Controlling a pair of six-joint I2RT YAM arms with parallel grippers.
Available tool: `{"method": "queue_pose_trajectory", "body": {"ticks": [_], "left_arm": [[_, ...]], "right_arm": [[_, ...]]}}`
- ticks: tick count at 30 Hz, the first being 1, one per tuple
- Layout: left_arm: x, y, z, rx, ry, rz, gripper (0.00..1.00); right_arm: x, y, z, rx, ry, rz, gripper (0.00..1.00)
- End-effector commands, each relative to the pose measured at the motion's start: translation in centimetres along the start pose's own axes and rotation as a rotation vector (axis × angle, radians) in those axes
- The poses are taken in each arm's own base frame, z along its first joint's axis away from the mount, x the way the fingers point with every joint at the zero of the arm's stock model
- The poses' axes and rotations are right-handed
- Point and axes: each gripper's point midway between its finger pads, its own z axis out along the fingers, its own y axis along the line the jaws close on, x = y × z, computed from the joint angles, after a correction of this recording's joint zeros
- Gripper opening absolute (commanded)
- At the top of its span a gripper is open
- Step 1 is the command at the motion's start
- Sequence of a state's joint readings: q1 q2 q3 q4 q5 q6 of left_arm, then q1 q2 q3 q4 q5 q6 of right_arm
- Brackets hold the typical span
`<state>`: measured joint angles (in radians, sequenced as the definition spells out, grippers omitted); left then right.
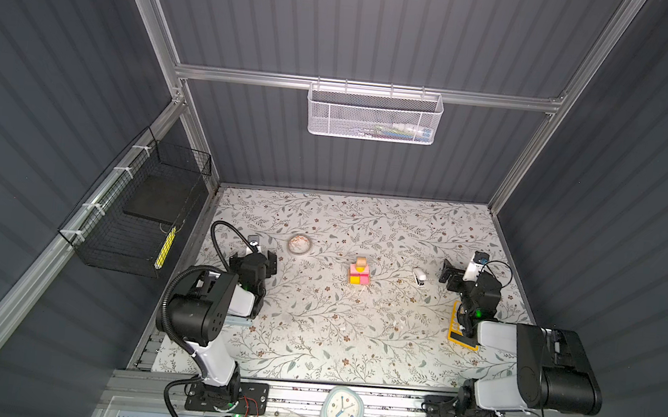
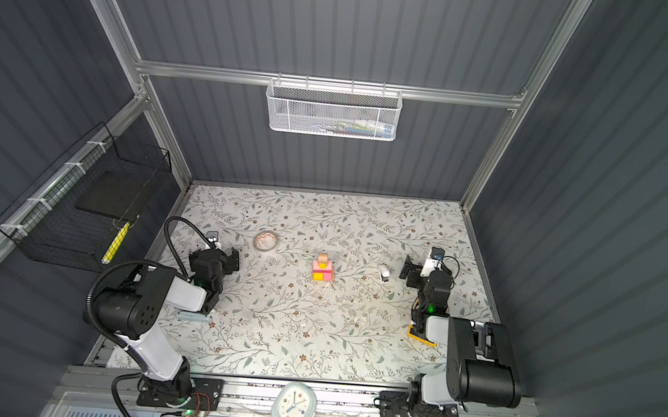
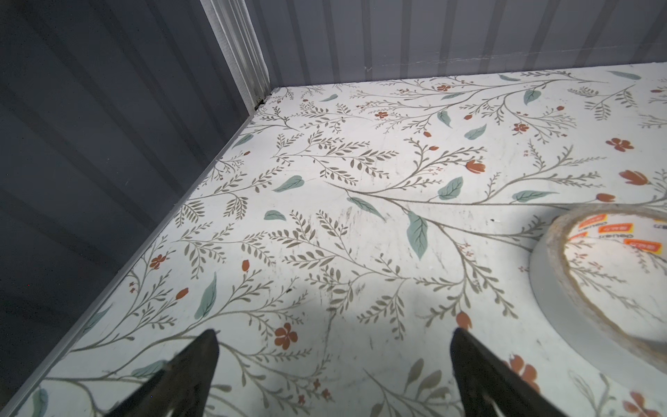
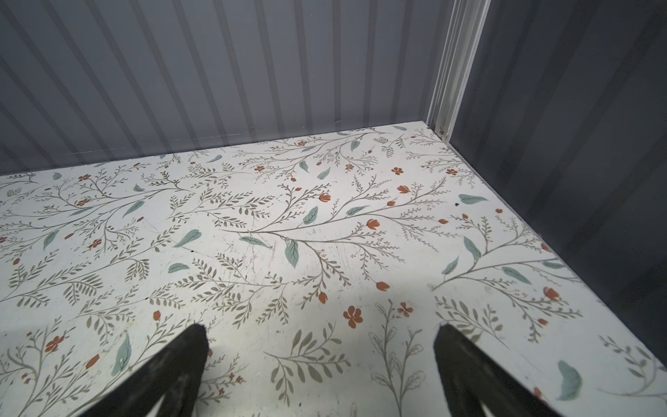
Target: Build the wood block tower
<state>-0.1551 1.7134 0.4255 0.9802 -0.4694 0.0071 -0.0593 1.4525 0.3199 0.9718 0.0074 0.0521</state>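
both jaws far from tower (image 1: 359, 271)

Matt painted wood tower (image 1: 358, 272); scuffed floral-print table (image 1: 313, 320); white metal mesh basket (image 1: 374, 117).

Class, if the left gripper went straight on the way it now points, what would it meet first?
For the left gripper, the way looks free: only bare floral-patterned tabletop, then probably the grey ribbed back wall. The round translucent tape roll lies off to the side.
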Motion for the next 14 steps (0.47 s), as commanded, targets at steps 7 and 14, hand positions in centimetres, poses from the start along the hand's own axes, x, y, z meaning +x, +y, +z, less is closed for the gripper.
{"method": "queue_pose_trajectory", "body": {"ticks": [7,14], "left_arm": [[-0.38,0.03,0.37,0.001,-0.005,-0.013,1.0],[-0.39,0.03,0.37,0.001,-0.005,-0.013,1.0]], "right_arm": [[-0.08,-0.32,0.23,0.015,0.0,0.01,0.99],[-0.11,-0.34,0.16,0.016,-0.002,0.01,0.99]]}}
